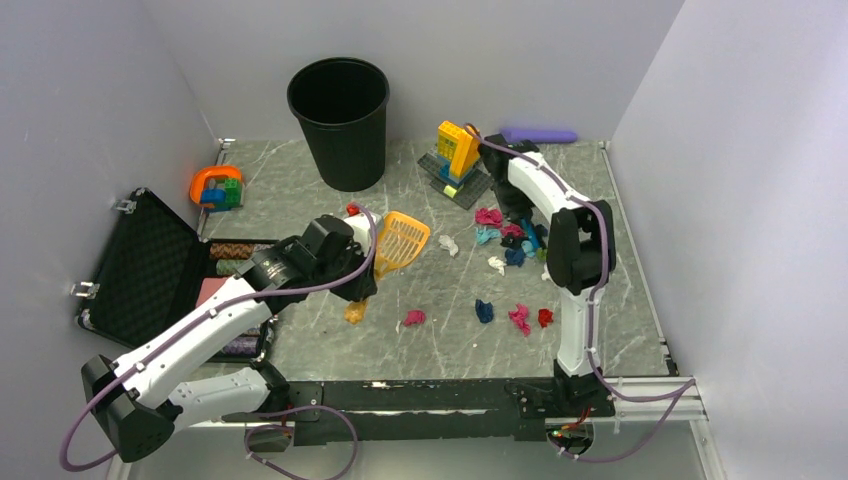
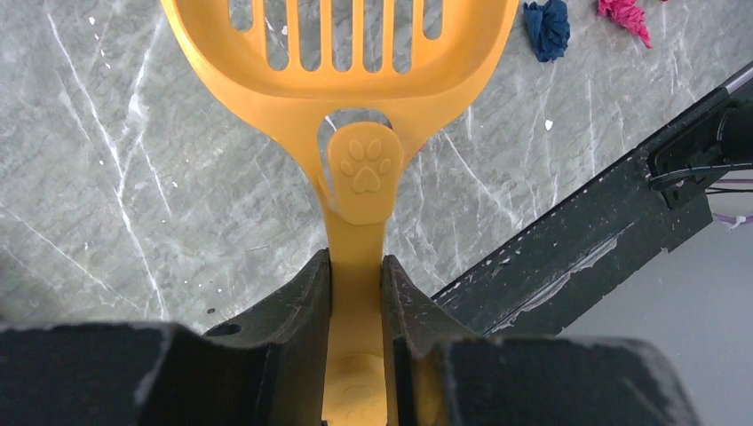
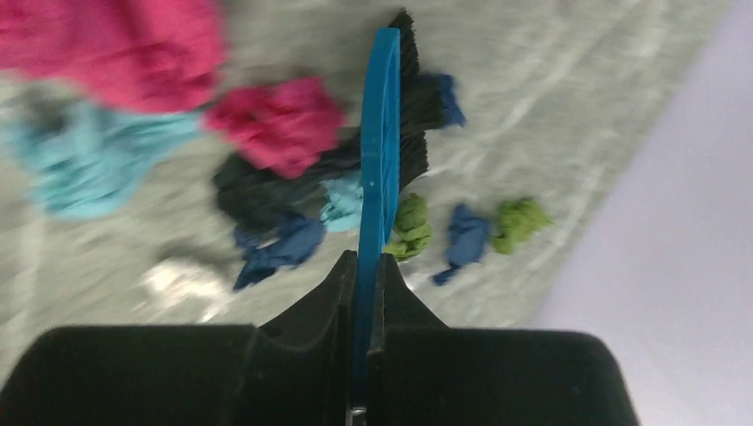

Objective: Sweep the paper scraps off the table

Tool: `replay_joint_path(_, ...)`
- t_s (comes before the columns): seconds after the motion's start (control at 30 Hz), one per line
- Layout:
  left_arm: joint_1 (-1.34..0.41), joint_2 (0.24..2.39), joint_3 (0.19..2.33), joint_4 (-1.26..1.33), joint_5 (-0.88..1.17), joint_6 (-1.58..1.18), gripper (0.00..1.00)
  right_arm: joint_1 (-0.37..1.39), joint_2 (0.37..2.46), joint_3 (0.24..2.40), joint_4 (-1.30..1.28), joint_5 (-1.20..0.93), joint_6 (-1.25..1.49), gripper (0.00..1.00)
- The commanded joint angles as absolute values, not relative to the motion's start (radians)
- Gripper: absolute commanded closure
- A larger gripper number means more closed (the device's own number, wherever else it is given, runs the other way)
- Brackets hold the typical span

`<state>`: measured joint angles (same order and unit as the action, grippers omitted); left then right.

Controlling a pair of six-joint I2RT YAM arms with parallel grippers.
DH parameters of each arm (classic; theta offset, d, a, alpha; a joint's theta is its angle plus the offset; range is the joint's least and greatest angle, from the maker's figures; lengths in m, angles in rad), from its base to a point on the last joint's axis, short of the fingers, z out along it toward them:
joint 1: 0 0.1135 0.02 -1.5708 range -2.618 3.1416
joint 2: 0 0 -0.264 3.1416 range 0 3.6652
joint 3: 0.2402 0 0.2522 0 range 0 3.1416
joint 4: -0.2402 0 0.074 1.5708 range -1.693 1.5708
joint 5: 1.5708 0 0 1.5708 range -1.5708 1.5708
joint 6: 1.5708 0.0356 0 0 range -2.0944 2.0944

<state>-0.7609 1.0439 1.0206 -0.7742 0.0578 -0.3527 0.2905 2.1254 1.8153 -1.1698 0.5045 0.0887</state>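
Scraps (image 1: 508, 240) lie mostly in a heap at the right-centre of the counter (image 1: 440, 345), under my right arm, with a few strays nearer the rail. My right jaws are clamped on the blue brush (image 3: 380, 133), its bristles in the heap. My left jaws are clamped on the handle of the orange scoop (image 1: 400, 243), which sits well apart from that heap. My worry is that a hard stroke flicks these light wads wide of the scoop or toward the brick build (image 1: 457, 155), and the scoop's slots may let the smallest drop through. The right wrist view is blurred, so I judge contact poorly. The black bin (image 1: 338, 120) shows nothing inside that I can make out; the open case (image 1: 140, 270) holds rows of chips (image 1: 238, 250).
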Motion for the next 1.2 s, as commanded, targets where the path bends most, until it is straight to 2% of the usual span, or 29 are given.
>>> replay_joint_path(0.0, -0.764, 1.036, 1.054, -0.751, 0.045, -0.342, 0.75, 0.28, 1.955, 1.836, -1.088, 0.038, 0.154, 1.0)
replay_joint_path(0.1, -0.765, 1.027, 1.038, -0.743, 0.05, -0.344, 0.75, 0.267, 1.885, 1.869, -1.122, -0.075, 0.161, 1.0)
replay_joint_path(0.2, -0.765, 1.023, 1.023, -0.737, 0.063, -0.349, 0.75, 0.252, 1.857, 1.916, -1.199, 0.069, 0.152, 1.0)
replay_joint_path(0.3, -0.765, 1.016, 1.009, -0.726, 0.078, -0.354, 0.75, 0.245, 1.852, 1.901, -1.262, 0.357, 0.168, 1.0)
replay_joint_path(0.47, -0.765, 1.009, 1.001, -0.708, 0.116, -0.355, 0.75, 0.246, 1.869, 1.727, -1.319, 0.956, 0.338, 1.0)
replay_joint_path(0.53, -0.764, 1.007, 1.007, -0.704, 0.125, -0.349, 0.75, 0.238, 1.89, 1.655, -1.341, 1.118, 0.389, 1.0)
replay_joint_path(0.6, -0.764, 1.011, 1.011, -0.71, 0.127, -0.344, 0.75, 0.214, 1.919, 1.602, -1.352, 1.181, 0.415, 1.0)
replay_joint_path(0.8, -0.765, 1.015, 1.021, -0.732, 0.14, -0.354, 0.75, 0.117, 1.955, 1.509, -1.246, 1.078, 0.355, 1.0)
replay_joint_path(1.0, -0.765, 0.993, 1.017, -0.743, 0.132, -0.356, 0.75, 0.022, 1.941, 1.449, -1.105, 0.755, 0.248, 1.0)
replay_joint_path(1.17, -0.764, 0.984, 1.008, -0.744, 0.125, -0.361, 0.75, 0.08, 1.926, 1.452, -1.048, 0.526, 0.193, 1.0)
